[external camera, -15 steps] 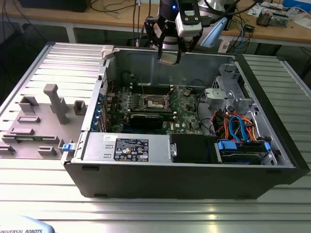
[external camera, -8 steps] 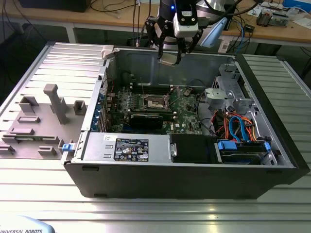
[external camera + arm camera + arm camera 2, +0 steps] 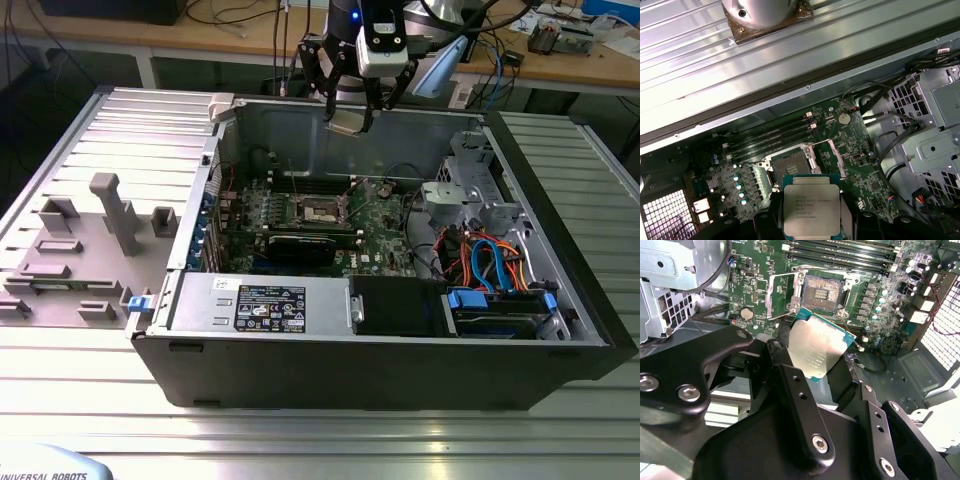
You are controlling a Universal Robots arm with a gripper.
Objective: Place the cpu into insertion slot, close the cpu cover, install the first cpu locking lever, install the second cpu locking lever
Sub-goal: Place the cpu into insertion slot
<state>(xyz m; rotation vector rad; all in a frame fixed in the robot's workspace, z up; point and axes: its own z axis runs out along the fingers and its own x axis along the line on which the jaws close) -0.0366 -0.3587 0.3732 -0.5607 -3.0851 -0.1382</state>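
about the cpu (image 3: pixel 820 352): small, flat, square, dull silver on top with a thin green edge. hangs in mid-air, clear of everything below, pinched at two opposite edges by the gripper (image 3: pixel 812 360), with black fingers (image 3: pixel 782 360) pressed in from either side and the metal top bare between them.

judging by looks: light, rigid, no give at all, and smooth enough to slide out of a loose or tilted hold. likely delicate on the hidden underside, so best taken by the edges only, as here, never by the faces. probably best kept level and square to the socket, to avoid catching a corner on the rim.

below and well apart, in both wrist views, the insertion slot (image 3: pixel 790 164): dark square centre, shiny metal rim, open and unfilled. just beside it, the cpu cover (image 3: pixel 830 159), seemingly swung up off the socket. not yet seated, not yet closed over. locking levers too thin to make out with certainty.

around that, the green circuit board (image 3: pixel 385 245) with long black memory slots (image 3: pixel 840 250), lying inside the open computer case (image 3: pixel 400 375). in the exterior view, holds the chip high near the case's far wall, above the board rather than down at it. outside the case, a ribbed metal table (image 3: pixel 560 440) and grey fixtures (image 3: pixel 110 215) on the exterior view's left.
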